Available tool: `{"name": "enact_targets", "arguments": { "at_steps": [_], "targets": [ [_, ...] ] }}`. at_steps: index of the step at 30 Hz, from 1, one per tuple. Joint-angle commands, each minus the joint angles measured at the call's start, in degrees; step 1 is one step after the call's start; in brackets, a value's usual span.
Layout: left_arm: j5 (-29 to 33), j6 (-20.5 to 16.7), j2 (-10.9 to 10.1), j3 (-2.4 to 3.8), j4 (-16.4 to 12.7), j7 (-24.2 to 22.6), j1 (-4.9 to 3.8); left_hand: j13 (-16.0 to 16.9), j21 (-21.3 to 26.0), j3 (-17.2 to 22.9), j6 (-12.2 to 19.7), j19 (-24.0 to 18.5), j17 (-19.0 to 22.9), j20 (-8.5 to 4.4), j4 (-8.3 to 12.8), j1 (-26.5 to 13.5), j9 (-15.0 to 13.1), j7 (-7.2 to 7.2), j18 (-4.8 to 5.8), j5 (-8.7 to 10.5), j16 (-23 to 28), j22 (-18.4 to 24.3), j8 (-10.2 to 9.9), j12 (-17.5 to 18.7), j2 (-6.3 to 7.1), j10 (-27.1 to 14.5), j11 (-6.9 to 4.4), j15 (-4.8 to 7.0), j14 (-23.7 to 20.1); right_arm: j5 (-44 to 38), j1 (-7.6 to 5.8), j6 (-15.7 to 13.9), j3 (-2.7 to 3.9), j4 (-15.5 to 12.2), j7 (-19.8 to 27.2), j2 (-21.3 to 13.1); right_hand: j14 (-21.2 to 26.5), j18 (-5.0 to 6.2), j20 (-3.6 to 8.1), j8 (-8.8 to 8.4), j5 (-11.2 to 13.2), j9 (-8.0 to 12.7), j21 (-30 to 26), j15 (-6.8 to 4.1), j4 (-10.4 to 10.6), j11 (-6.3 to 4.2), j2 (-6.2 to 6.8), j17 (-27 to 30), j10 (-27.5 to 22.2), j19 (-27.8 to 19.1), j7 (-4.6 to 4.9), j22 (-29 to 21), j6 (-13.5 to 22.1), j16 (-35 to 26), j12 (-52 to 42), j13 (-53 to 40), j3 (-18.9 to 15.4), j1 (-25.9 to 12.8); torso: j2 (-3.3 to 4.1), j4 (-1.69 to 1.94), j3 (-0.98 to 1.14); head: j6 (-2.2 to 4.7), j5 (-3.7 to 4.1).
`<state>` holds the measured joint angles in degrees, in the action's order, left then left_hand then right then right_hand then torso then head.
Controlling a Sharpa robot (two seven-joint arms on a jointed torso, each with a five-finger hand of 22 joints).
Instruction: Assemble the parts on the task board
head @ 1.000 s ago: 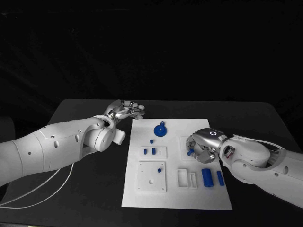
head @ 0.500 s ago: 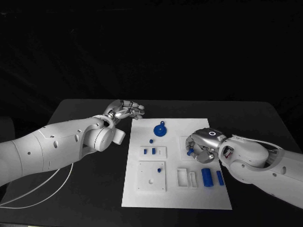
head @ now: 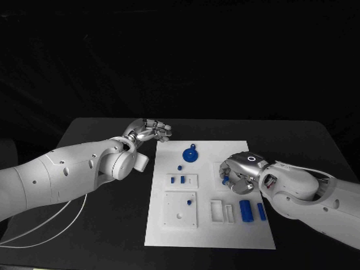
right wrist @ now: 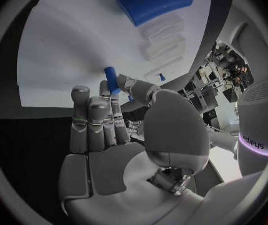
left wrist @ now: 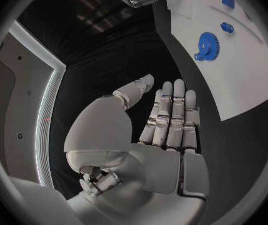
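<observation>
A small blue peg (right wrist: 110, 79) was pinched at the tips of the right hand (head: 243, 172), above the task board (head: 208, 236), probably lifted for inserting. The right wrist view showed this grip clearly; the head view showed the peg too. The left hand (head: 148, 131), fingers (left wrist: 171, 116) straight together and holding nothing, waited over the surface (head: 99, 135) beside the board.

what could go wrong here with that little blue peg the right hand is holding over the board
The right hand holds the small blue peg only at its fingertips, so it may slip or tilt before it is seated. In the head view that hand covers the spot on the task board below it, so alignment is hard to check. The large blue cylinder lies loose close by and could be knocked.
</observation>
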<state>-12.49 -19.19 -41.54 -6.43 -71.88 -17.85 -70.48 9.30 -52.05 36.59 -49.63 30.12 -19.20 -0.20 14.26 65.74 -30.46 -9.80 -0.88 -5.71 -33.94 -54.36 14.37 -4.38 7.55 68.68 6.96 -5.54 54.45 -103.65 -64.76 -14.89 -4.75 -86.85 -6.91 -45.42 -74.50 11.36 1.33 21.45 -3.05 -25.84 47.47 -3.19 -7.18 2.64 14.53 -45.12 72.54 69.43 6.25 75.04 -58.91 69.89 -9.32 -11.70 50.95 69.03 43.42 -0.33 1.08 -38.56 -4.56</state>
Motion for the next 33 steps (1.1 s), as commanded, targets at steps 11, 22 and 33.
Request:
{"name": "enact_targets", "arguments": {
  "at_steps": [11, 22, 33],
  "targets": [
    [0.3, 0.5, 0.1, 0.04, 0.1, -0.4, -0.02, -0.1, 0.3, 0.0, 0.5, 0.2, -0.3, 0.14, -0.4, -0.6, 0.1, -0.15, -1.04, 0.33, 0.3, -0.1, 0.3, 0.2, -0.12, -0.1, 0.11, -0.14, 0.3, -3.1, 0.09, -3.2, 0.63, -2.7, -0.9, -0.8, 0.2, 3.64, 0.10, 0.57, 0.2, -0.3, 0.4, -0.87, -0.2, -0.28, -0.55, -0.1, 2.4, 0.2, -0.33, 1.1, -0.9, 0.2, -0.5, -0.5, 0.4, 0.2, -0.03, -0.03, 0.04, 0.07, -0.12],
    [0.3, 0.5, 0.3, 0.04, 0.2, -0.4, -0.02, -0.2, 0.3, 0.0, 0.5, 0.3, -0.4, 0.13, -0.4, -0.5, 0.1, -0.16, -1.08, 0.33, 0.4, -0.2, 0.3, 0.2, -0.10, -0.2, 0.11, -0.13, 0.3, -1.8, 0.07, -3.2, 1.90, -8.1, -0.6, -1.3, 0.2, 3.64, 0.12, 0.62, 0.2, -0.3, 0.4, -0.92, -0.2, -0.33, -0.46, -0.1, 2.5, 0.2, -0.38, 1.1, -1.0, 0.2, -0.5, -0.5, 0.4, 0.2, -0.02, -0.04, 0.01, 0.31, -0.31],
    [0.3, 0.4, 0.8, 0.04, 0.3, -0.4, -0.02, -0.2, 0.2, 0.0, 0.6, 0.3, -0.4, 0.13, -0.4, -0.5, 0.1, -0.17, -1.10, 0.34, 0.5, -0.2, 0.3, 0.2, -0.09, -0.2, 0.12, -0.13, 0.3, -0.3, 1.01, -2.4, 1.56, -9.8, 0.6, 4.6, 0.2, 3.64, 0.14, 0.59, 0.2, -0.3, 0.5, -0.92, -0.1, -0.33, -0.66, -0.1, 2.5, 0.2, -0.36, 1.0, -0.9, 0.2, -0.4, -0.6, 0.5, 0.2, 0.00, 0.00, -0.01, 0.24, -1.51]
  ]
}}
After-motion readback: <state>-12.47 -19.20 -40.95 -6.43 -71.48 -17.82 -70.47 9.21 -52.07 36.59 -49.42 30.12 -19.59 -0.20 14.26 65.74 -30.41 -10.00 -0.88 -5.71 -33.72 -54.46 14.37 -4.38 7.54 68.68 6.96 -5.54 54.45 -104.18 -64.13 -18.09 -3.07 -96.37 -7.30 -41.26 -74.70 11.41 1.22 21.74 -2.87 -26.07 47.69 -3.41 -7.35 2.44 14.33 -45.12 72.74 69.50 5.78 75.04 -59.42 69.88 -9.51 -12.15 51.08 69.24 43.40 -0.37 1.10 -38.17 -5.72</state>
